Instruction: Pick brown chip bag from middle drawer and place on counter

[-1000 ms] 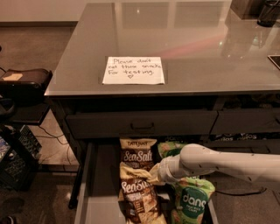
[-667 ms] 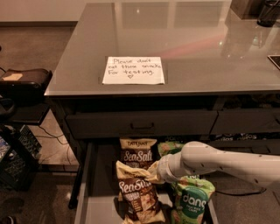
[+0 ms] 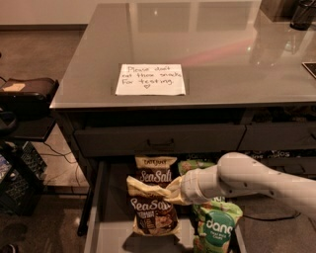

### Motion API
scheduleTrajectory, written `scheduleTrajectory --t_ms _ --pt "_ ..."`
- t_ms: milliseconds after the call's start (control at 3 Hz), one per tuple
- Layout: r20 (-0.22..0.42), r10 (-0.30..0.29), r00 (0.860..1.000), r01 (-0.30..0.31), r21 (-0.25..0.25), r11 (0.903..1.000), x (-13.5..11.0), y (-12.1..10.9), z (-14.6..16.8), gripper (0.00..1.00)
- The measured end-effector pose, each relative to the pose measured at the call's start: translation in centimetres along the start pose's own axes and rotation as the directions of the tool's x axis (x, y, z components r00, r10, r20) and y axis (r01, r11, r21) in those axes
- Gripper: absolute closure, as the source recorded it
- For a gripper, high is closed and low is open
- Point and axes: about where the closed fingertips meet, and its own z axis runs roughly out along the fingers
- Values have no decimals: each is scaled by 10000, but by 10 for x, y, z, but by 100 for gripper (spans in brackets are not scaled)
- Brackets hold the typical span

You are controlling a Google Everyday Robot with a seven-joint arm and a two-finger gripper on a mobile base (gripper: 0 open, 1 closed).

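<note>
Camera view. The glossy grey surface (image 3: 222, 49) carries a white handwritten note (image 3: 150, 79) near its front edge, and dark items (image 3: 296, 12) stand at its far right corner. Below that edge a shallow drawer front (image 3: 160, 140) with a handle is closed. Under it the middle drawer (image 3: 100, 197) is pulled out towards the camera.

Inside, a second brown bag (image 3: 155, 170) stands at the rear, directly behind the brown chip bag (image 3: 153, 215). A green pouch (image 3: 217, 227) stands just right of the brown chip bag, and another green pouch (image 3: 196, 165) is partly hidden at the rear. The white arm (image 3: 256, 180) enters from the right and crosses above both green pouches. A black crate (image 3: 19, 183) sits on the floor to the left, well apart from the drawer.

The shallow drawer front overhangs the drawer's rear; the space above its front half is open.

The end effector (image 3: 174, 190) is over the drawer's middle, clenched on the tan top band of the brown chip bag. The band is crumpled and drawn to the right, and the bag hangs tilted. Its bottom is clear of the drawer floor.
</note>
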Motion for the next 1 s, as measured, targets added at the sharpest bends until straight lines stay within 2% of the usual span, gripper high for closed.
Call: scheduleTrajectory --t_ms 333,667,1000 --pt "124 -215 9997 214 115 9997 -25 -1 -42 100" --pt "124 -215 9997 214 115 9997 -25 -1 -42 100" --pt "450 -221 9987 216 118 9997 -44 -4 -57 100"
